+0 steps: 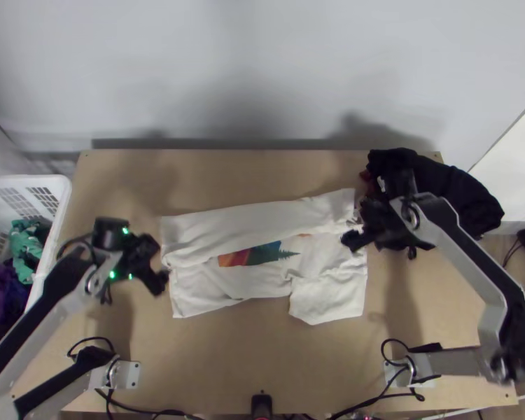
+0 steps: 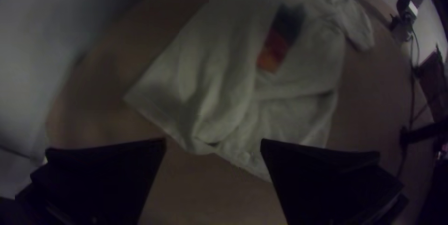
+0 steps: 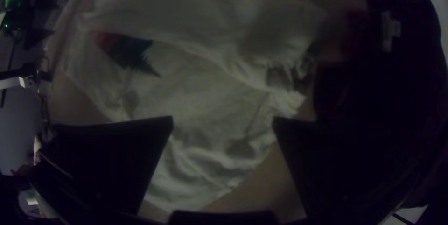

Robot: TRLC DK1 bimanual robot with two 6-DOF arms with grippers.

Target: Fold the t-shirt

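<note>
T-shirt [image 1: 325, 262] white, part. folded, w/ multicol. print [image 1: 255, 255].

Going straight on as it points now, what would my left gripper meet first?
Probably the white t-shirt, at the end edge closest to the left gripper. Its height over the cloth is unclear, so it might pass above.

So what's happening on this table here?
Two robot arms are partway through folding a white t-shirt. Its far side is folded over part of the colourful print. The left gripper is open at one end, the right gripper open at the other, neither holding cloth. A black pile lies at the far right.
</note>
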